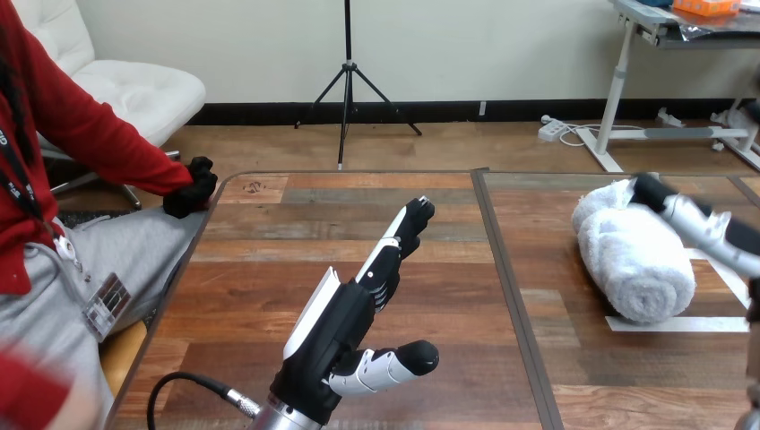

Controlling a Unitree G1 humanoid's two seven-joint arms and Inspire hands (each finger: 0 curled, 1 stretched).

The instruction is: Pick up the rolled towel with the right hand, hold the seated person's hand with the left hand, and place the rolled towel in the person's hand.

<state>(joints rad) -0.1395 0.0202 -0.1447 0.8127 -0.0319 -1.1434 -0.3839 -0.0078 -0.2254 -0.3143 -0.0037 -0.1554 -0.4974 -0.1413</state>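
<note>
The rolled white towel (634, 253) lies on the wooden table (269, 260) at the right, its roll end facing me. My right hand (695, 219) comes in from the right edge and hovers above the towel's upper right side. At the table's middle, my left hand (354, 309) is raised, open, fingers straight and pointing toward the far side, thumb out to the right. It holds nothing. The person's hand (191, 186), at the end of a red sleeve, sits at the table's far left corner, well apart from my left hand.
The person sits along the table's left edge. White tape marks (677, 324) lie on the tabletop under and beside the towel. A seam (502, 269) runs down the table between my left hand and the towel.
</note>
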